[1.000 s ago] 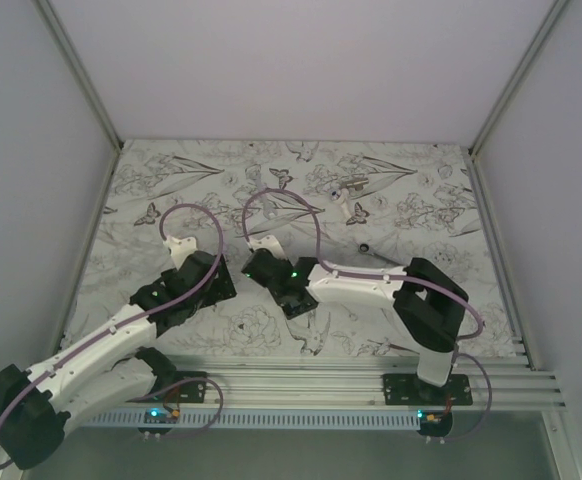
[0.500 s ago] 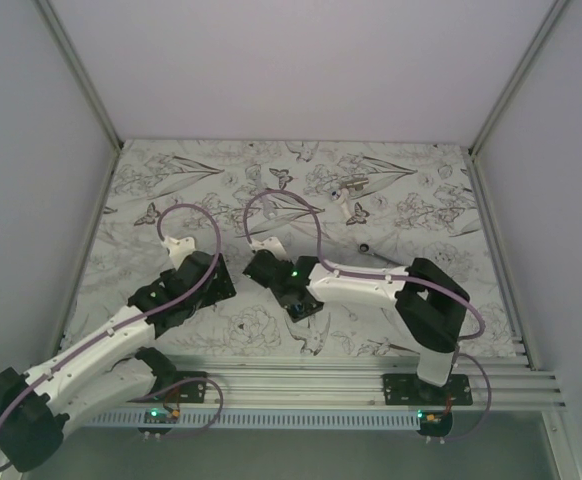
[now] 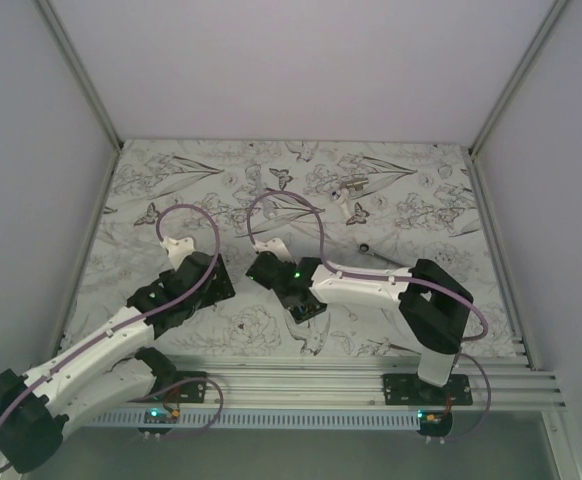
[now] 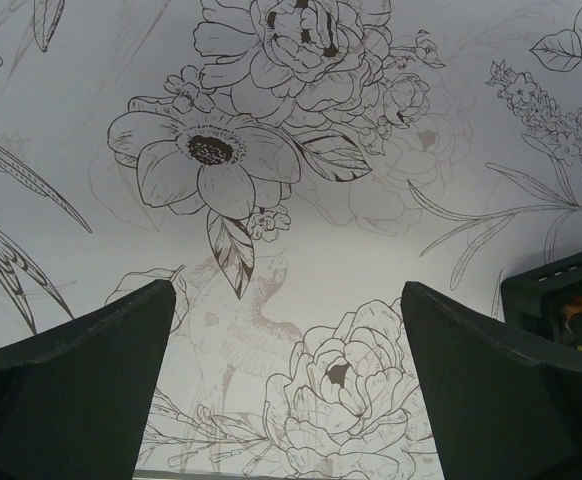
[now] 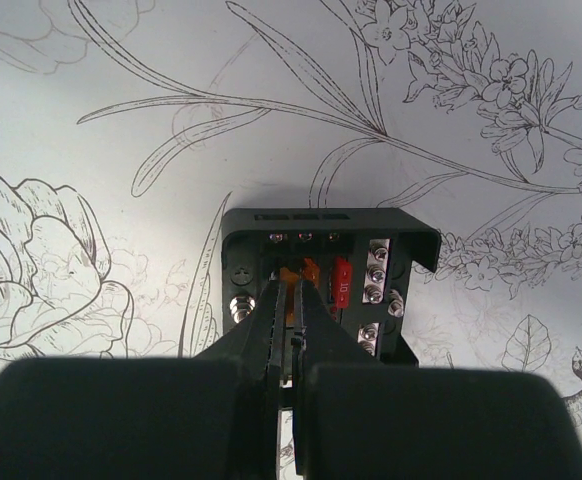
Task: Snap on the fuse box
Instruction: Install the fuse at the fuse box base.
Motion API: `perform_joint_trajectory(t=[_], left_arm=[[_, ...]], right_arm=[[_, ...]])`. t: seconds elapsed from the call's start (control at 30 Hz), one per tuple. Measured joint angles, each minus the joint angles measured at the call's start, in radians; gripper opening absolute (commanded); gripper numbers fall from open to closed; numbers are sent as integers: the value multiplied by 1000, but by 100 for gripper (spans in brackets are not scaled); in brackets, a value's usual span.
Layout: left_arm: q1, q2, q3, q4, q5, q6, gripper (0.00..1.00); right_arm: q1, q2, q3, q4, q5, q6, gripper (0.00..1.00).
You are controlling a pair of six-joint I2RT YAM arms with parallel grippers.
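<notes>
The right gripper (image 5: 289,300) was pinched shut. Its tips sat right over the open face of the small black square plastic fuse box (image 5: 316,225), in among the fuses. The box lay straight ahead of the tips on the white table cover with drawn flowers (image 5: 121,60). It looked about as wide as it was long. The left gripper (image 4: 286,295) was spread wide and held nothing, with the box just to its right. The right arm was nearer. A little red fuse (image 5: 342,284) said "10".
</notes>
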Motion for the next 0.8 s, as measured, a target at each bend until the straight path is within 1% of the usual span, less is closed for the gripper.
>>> perform_joint_trajectory(t=[0.33, 0.7, 0.8], left_arm=[[0, 0, 0, -9, -2, 0, 100], [0, 0, 0, -9, -2, -8, 100], [0, 1, 0, -9, 0, -15, 98]], right_arm=[[0, 3, -10, 43, 2, 18, 0], [32, 25, -2, 71, 69, 34, 0], [34, 25, -4, 72, 76, 34, 0]])
